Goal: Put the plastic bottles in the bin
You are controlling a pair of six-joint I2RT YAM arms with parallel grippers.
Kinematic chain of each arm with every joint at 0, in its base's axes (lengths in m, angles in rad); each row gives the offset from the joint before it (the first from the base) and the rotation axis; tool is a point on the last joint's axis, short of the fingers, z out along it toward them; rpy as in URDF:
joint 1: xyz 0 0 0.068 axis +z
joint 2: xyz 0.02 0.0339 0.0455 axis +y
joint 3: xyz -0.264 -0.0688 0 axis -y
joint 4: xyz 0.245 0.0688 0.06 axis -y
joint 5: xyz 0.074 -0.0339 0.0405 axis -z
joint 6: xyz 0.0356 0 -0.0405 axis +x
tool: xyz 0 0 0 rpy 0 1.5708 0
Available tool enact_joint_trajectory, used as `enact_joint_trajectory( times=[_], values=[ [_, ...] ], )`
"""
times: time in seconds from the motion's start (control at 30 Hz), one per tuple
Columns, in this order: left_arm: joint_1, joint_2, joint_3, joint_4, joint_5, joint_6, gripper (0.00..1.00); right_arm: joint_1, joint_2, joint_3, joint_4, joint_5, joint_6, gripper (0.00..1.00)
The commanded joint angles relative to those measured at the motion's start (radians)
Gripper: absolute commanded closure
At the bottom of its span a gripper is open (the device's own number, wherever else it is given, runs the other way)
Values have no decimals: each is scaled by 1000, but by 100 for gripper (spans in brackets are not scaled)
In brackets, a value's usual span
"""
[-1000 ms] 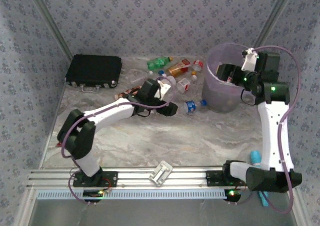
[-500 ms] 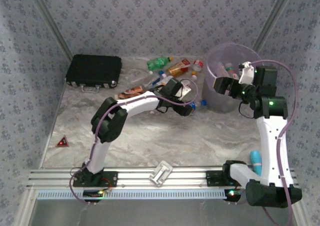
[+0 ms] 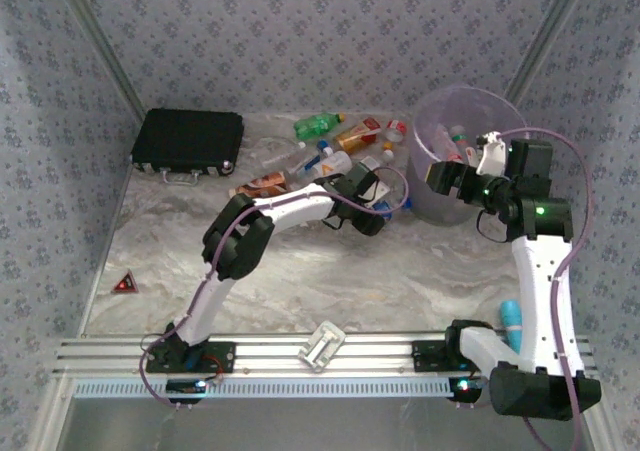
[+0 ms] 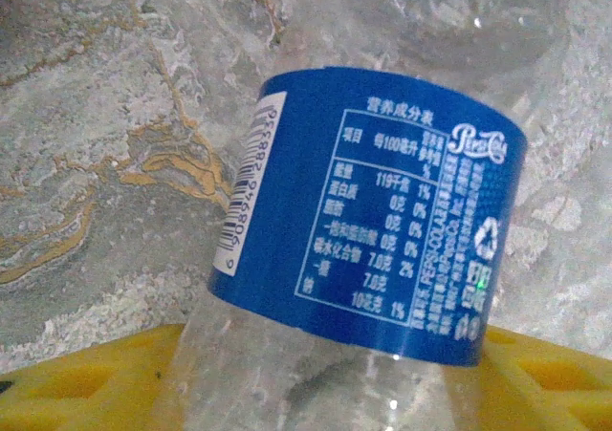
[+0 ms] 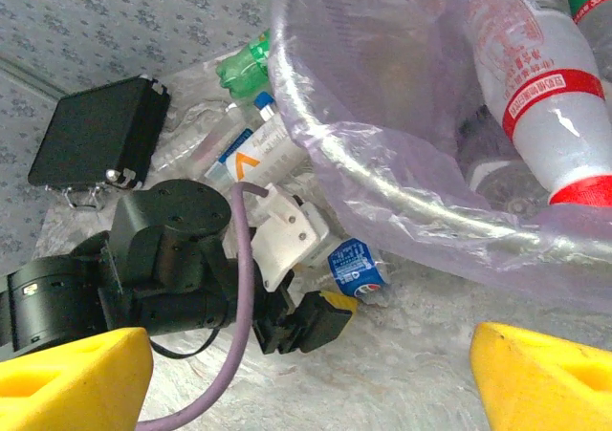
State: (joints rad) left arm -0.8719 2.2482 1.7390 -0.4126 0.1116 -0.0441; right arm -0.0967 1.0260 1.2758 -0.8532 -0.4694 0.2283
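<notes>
A clear bottle with a blue label (image 4: pixel 373 211) lies on the marble table just left of the bin's foot, and is also the blue-labelled bottle (image 5: pixel 354 269). My left gripper (image 3: pixel 377 212) is open and straddles its body, one yellow finger (image 4: pixel 67 378) on each side. The pale-purple bin (image 3: pixel 438 203) holds several bottles, among them a white bottle with a red band (image 5: pixel 545 96). My right gripper (image 5: pixel 306 359) hangs open and empty by the bin's near rim (image 5: pixel 402 197). More bottles lie at the back: a green bottle (image 3: pixel 318 124) and an orange bottle (image 3: pixel 357 134).
A flat black case (image 3: pixel 188 141) lies at the back left. A small red triangle (image 3: pixel 124 283) sits near the left edge. A blue object (image 3: pixel 511 316) stands by the right arm's base. A white part (image 3: pixel 324 344) rests on the front rail.
My left arm has stretched right, bringing its gripper from mid-table onto the blue-labelled bottle beside the bin. My right gripper has drawn back from over the bin towards its near rim.
</notes>
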Motion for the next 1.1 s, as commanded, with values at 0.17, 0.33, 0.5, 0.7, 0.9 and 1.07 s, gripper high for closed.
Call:
enact_joint_trajectory(
  times=[0.17,0.33,0.5,0.7,0.9,1.07],
  values=[
    [-3,-83,-50,-11,19,-5,40,-21,-39,-18,3,-32,12,13],
    [-3,-220,-190,60,-4,-30,41,-20,-62,-22,32,-82,27,13],
    [4,-405,-372,134,-36,-74,41,15,-76,-38,100,-216,87,13],
    [52,-661,-669,330,-5,-274,47,303,-65,-132,242,-30,145,15],
    [99,-892,-963,641,59,-506,51,565,37,-258,584,108,325,16],
    [111,-1005,-1104,795,83,-616,51,654,171,-273,715,149,424,16]
  ],
)
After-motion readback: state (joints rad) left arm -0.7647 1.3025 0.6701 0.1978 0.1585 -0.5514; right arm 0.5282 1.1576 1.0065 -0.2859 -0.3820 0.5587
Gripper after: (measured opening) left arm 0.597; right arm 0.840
